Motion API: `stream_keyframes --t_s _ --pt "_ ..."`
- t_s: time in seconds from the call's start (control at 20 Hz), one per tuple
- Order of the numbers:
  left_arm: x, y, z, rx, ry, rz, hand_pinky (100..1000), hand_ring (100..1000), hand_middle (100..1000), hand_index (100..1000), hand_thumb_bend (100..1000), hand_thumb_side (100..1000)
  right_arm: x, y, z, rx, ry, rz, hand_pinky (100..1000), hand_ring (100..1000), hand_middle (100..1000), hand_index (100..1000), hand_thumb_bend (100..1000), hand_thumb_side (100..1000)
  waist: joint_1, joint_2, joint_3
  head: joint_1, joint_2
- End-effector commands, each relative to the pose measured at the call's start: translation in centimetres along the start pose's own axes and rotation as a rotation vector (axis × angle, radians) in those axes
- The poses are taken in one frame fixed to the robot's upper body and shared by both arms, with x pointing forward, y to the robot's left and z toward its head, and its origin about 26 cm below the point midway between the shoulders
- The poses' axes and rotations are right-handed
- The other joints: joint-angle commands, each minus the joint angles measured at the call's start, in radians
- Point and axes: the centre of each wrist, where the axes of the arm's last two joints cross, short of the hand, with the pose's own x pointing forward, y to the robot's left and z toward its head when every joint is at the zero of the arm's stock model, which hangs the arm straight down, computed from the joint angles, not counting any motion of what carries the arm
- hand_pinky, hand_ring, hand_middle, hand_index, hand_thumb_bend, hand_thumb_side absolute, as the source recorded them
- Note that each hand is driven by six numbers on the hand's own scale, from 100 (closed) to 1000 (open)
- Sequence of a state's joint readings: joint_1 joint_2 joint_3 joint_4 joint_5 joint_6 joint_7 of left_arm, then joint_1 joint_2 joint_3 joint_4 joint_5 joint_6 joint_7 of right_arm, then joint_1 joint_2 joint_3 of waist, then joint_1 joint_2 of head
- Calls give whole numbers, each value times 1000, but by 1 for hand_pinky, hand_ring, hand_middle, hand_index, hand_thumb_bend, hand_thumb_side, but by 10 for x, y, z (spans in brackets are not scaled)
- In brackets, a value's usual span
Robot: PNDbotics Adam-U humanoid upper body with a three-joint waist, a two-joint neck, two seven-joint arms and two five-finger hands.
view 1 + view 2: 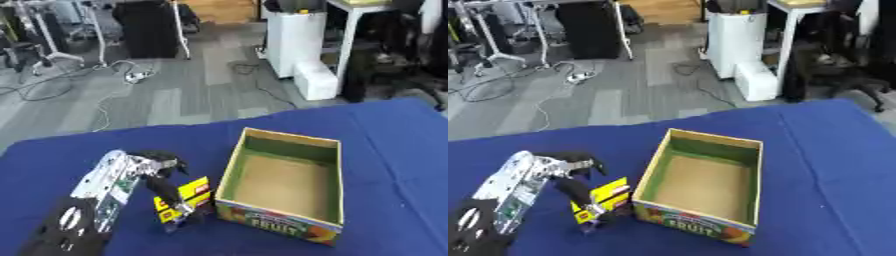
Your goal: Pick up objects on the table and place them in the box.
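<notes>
Left arm (98, 192), silver and black, coming up from the bottom left corner over the blue table (52, 160). Left hand (162, 175) at the end of it, black fingers spread open at a small yellow packet (185, 199). Packet not yet grasped, tipped a bit, yellow with some red at the upper corner and a dark strip along the low edge, sitting just beside the left wall of the box and near its front corner. Cannot tell whether the packet's low end touches the cloth or is just off it. Cannot tell what is printed on the packet. Open cardboard box (229, 170) next, right of the packet, near the middle of the table, turned a little askew. Plain brown floor inside, green on the inner walls, nothing to be seen lying in it. Bright front side (276, 222) with red, yellow and green colours and big letters across it. More blue cloth to the right of the box, with a fold line running toward the far edge. Beyond the table, grey floor (192, 95) with loose cables (114, 70), and a white cabinet (297, 40) at the back right. Right hand showing in neither view.
</notes>
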State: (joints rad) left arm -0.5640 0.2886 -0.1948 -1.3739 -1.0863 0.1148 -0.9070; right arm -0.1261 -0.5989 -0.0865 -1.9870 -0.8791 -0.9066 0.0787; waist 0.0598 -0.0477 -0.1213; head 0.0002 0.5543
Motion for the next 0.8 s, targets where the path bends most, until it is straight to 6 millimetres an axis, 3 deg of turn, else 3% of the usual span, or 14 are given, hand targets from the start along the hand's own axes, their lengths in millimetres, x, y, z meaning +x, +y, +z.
stream_keyframes --t_s 0.05,0.8 --pt "-3 9 1 16 17 1 473 823 878 900 1000 630 3 0 -11 37 -18 3 328 378 445 526 100 1000 -5 -7 -2 -2 11" --pt "-15 -5 -22 -78 71 29 488 830 878 902 1000 611 1 2 -11 48 -18 -6 328 379 445 526 100 1000 -4 -1 -13 15 11"
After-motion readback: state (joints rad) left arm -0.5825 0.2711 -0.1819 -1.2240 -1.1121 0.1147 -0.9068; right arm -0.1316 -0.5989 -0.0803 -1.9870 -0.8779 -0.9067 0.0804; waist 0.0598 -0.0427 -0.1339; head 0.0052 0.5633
